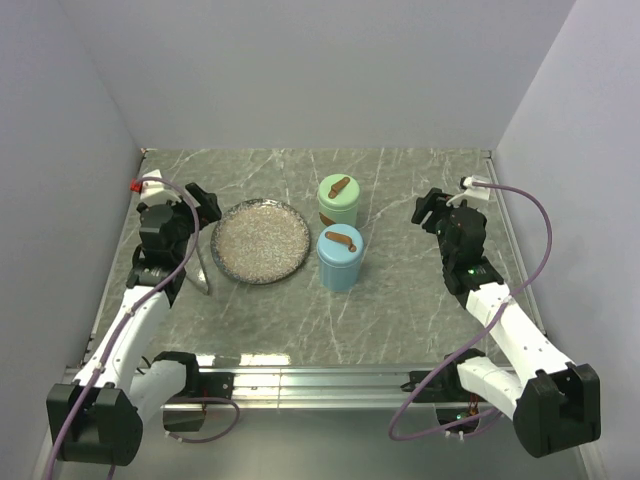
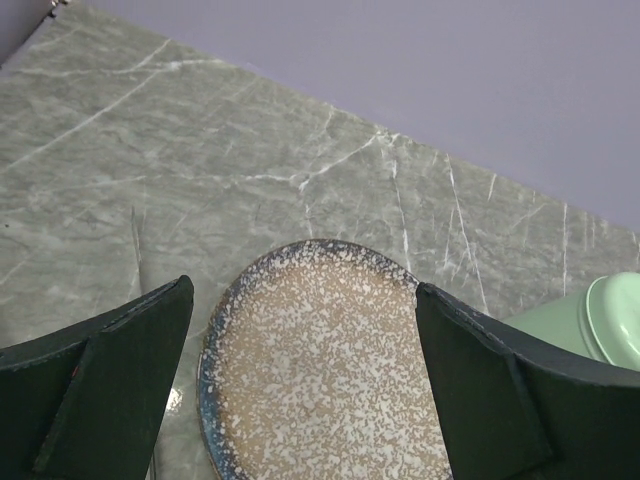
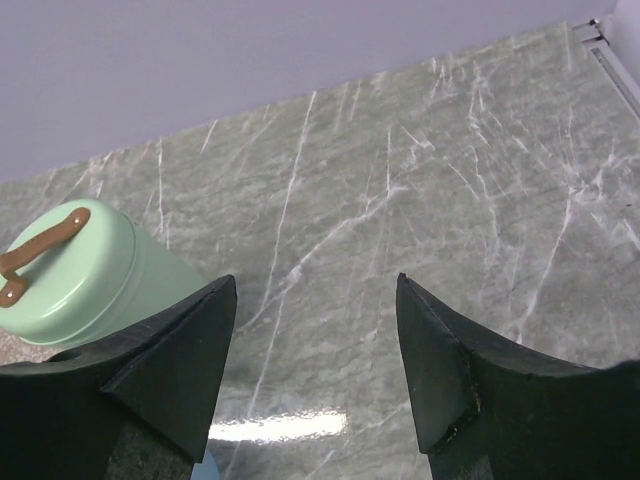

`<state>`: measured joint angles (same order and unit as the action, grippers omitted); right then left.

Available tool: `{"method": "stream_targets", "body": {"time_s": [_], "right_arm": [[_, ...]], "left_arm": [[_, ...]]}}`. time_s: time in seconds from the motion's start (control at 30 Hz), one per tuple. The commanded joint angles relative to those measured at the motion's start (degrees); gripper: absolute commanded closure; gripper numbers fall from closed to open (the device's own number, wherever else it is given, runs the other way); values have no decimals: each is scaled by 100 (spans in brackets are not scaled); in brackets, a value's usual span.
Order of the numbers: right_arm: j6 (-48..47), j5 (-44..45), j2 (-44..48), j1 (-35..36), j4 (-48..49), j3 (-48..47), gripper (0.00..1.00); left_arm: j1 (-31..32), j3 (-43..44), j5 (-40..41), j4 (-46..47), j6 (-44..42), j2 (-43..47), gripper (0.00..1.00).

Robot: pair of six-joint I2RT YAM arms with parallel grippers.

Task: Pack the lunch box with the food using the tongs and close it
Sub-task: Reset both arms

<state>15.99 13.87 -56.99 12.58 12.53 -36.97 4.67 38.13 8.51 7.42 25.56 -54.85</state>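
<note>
L jaws wide open w/ nothing btwn them, hovering by the left rim of the speckled plate (image 1: 261, 241). Tongs (image 1: 204, 280) lie on the counter (image 1: 400, 310) just left of the plate. R jaws open & empty too, over the counter right of the green tin (image 1: 339, 200); it & the blue tin (image 1: 340, 257) have lids on.

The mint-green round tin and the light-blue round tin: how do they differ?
Colour: the mint-green round tin is pale green, the light-blue round tin sky blue. Place: the green tin stands farther back, the blue tin nearer the front. Handles: the green tin's slants up to the right, the blue tin's down to the right. Both stand upright, lids on, with brown curved handles.
</note>
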Motion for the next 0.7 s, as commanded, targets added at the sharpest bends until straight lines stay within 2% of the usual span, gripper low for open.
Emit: {"method": "stream_targets", "body": {"time_s": [0.0,0.67], "right_arm": [[80,-95,66,-62,188,58,28],[133,-165,197,-150,144,111,28]], "left_arm": [[-36,353,36,-276,-192,124,0],[-36,98,45,-21,-201,414,0]]}}
